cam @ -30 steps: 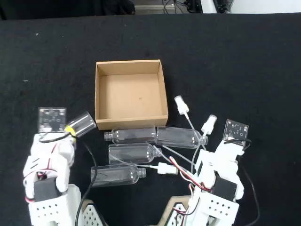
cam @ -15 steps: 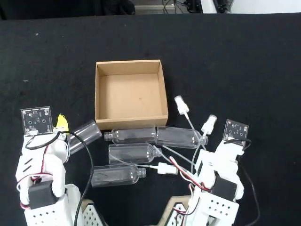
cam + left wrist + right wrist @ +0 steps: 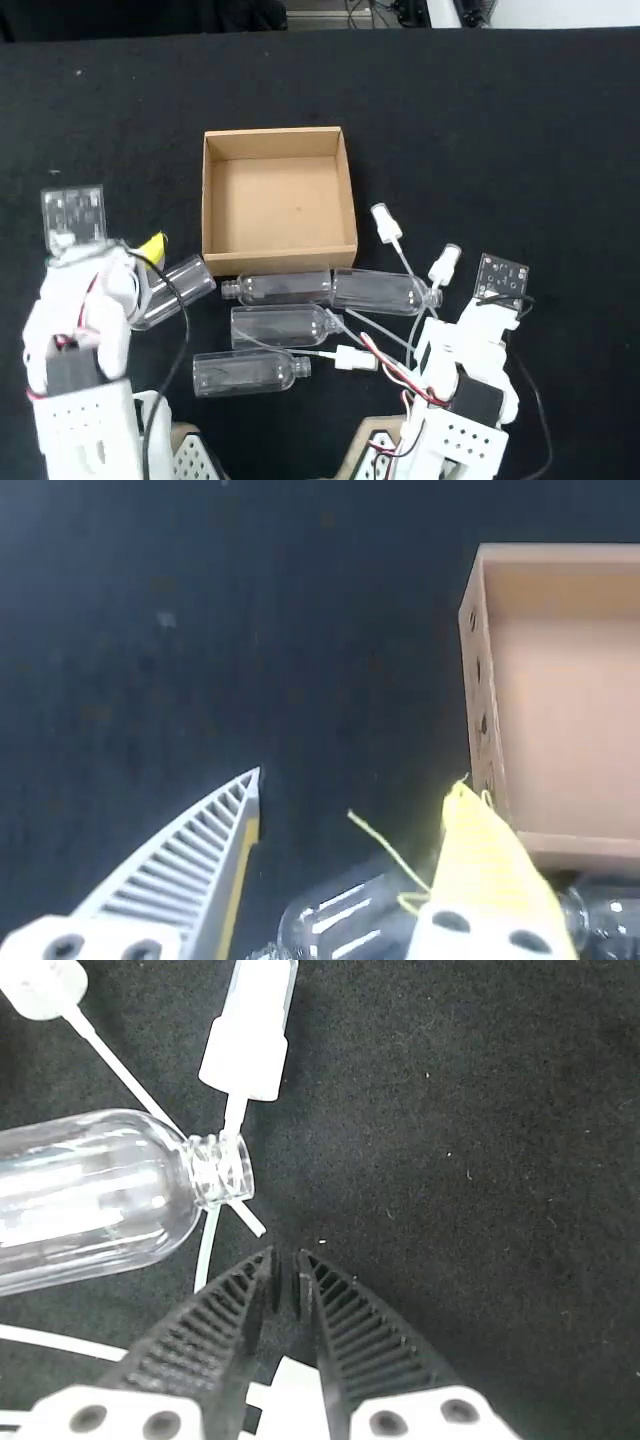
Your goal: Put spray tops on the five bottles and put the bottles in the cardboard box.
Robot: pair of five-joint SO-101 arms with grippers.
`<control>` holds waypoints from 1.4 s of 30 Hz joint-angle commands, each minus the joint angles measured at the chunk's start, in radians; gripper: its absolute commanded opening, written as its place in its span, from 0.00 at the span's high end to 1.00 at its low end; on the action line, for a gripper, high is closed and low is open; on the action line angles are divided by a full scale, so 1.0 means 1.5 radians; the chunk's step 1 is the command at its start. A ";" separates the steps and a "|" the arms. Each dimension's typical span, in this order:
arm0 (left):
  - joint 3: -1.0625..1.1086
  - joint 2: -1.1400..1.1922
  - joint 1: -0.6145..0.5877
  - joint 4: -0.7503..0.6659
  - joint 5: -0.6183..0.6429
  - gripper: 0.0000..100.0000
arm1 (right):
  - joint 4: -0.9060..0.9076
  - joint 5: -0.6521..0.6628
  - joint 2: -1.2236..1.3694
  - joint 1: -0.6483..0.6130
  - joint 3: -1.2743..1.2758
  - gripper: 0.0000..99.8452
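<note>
A cardboard box (image 3: 280,258) stands open and empty at mid-table. Along its near side lie several clear bottles (image 3: 283,288) without tops, and loose white spray tops (image 3: 385,222) with thin tubes lie to their right. One more bottle (image 3: 175,290) lies slanted off the box's near-left corner. My left gripper (image 3: 150,273) stands open above it. In the left wrist view the bottle (image 3: 350,920) shows at the bottom edge, below the gripper's (image 3: 355,785) spread fingers, with the box (image 3: 482,680) beyond. My right gripper (image 3: 285,1255) is shut on nothing, just short of a bottle neck (image 3: 220,1170) and a spray top (image 3: 250,1040).
The tabletop is black cloth. A third spray top (image 3: 355,358) lies between the bottles and the right arm (image 3: 465,345), with tubes crossing there. Open cloth stretches beyond and to both sides of the box.
The left arm's wrist rose a little. The bottle by the box's corner shifted slightly, and the fingers spread. The right arm stayed still.
</note>
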 commanded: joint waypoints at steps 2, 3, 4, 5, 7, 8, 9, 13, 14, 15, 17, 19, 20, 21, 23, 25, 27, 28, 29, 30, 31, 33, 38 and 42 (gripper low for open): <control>-0.171 0.223 -0.010 0.098 -0.087 0.81 | 0.004 0.006 -0.052 0.012 -0.003 0.99; -0.201 0.264 -0.010 0.135 -0.111 0.81 | 0.004 0.006 -0.052 0.012 -0.003 0.99; -0.230 0.301 -0.010 0.172 -0.130 0.81 | 0.004 0.006 -0.052 0.012 -0.003 0.99; -0.256 0.330 -0.010 0.204 -0.143 0.81 | 0.004 0.006 -0.052 0.012 -0.003 0.99; -0.294 0.374 -0.009 0.236 -0.155 0.82 | 0.004 0.006 -0.052 0.012 -0.003 0.99; -0.305 0.389 -0.010 0.235 -0.154 0.82 | 0.004 0.006 -0.052 0.012 -0.003 0.99; -0.310 0.397 -0.010 0.233 -0.154 0.82 | 0.004 0.006 -0.052 0.012 -0.003 0.99; -0.277 0.386 -0.005 0.206 -0.126 0.81 | 0.004 0.006 -0.052 0.012 -0.003 0.99; -0.262 0.372 -0.009 0.195 -0.117 0.81 | 0.004 0.006 -0.052 0.012 -0.003 0.99; -0.245 0.357 -0.010 0.186 -0.114 0.81 | 0.004 0.006 -0.052 0.012 -0.003 0.99; -0.204 0.316 -0.010 0.176 -0.114 0.81 | 0.004 0.006 -0.052 0.012 -0.003 0.99; -0.173 0.267 -0.009 0.175 -0.114 0.81 | 0.004 0.006 -0.052 0.012 -0.003 0.99; -0.163 0.249 -0.009 0.173 -0.114 0.81 | 0.004 0.006 -0.052 0.012 -0.003 0.99; -0.157 0.229 -0.009 0.173 -0.114 0.81 | 0.004 0.006 -0.052 0.012 -0.003 0.99; -0.155 0.208 -0.005 0.178 -0.114 0.81 | 0.004 0.006 -0.052 0.012 -0.003 0.99; -0.156 0.206 -0.009 0.178 -0.114 0.81 | 0.004 0.006 -0.052 0.012 -0.003 0.99; -0.149 0.206 -0.010 0.179 -0.114 0.81 | 0.004 0.006 -0.052 0.012 -0.003 0.99; -0.146 0.206 -0.009 0.179 -0.113 0.81 | 0.004 0.006 -0.052 0.012 -0.003 0.99; -0.146 0.206 -0.009 0.176 -0.113 0.81 | 0.004 0.006 -0.052 0.012 -0.003 0.99; -0.147 0.206 -0.009 0.172 -0.113 0.81 | 0.004 0.006 -0.052 0.012 -0.003 0.99; -0.149 0.206 -0.009 0.172 -0.113 0.81 | 0.004 0.006 -0.052 0.012 -0.003 0.99; -0.153 0.205 -0.005 0.172 -0.113 0.81 | 0.004 0.006 -0.052 0.012 -0.003 0.99; -0.156 0.205 -0.009 0.173 -0.108 0.81 | 0.004 0.006 -0.052 0.012 -0.003 0.99; -0.153 0.205 -0.009 0.177 -0.108 0.81 | 0.004 0.006 -0.052 0.012 -0.003 0.99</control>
